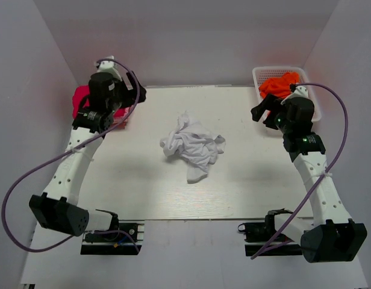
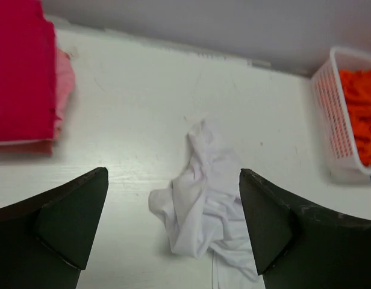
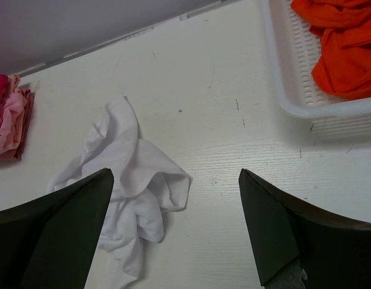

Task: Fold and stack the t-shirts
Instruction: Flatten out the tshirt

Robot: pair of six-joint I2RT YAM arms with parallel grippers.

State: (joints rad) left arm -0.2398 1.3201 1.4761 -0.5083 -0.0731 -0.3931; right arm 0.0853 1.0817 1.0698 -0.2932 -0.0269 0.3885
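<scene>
One crumpled white t-shirt (image 1: pixel 191 147), left gripper (image 2: pixel 173 174) and right gripper (image 3: pixel 175 173) spread empty, orange shirts (image 3: pixel 348 54) in basket (image 3: pixel 306 109)

The white t-shirt (image 1: pixel 191 147) is seen as soft, matt, creased cloth. The basket (image 3: pixel 276 66) is moulded in smooth white plastic. The table (image 1: pixel 137 186) is finished matt white, faintly grained.

The left arm (image 1: pixel 77 158) leans from its base toward the far left corner, wrist turned inward; the right arm (image 1: pixel 315 177) mirrors it toward the far right. The left gripper (image 2: pixel 173 174) is held high, jaws spread wide (fingers (image 2: pixel 65 223) dark and wedge-shaped in the wrist view). The right gripper (image 3: pixel 175 173) is held high too, jaws equally wide, gripping nothing.
</scene>
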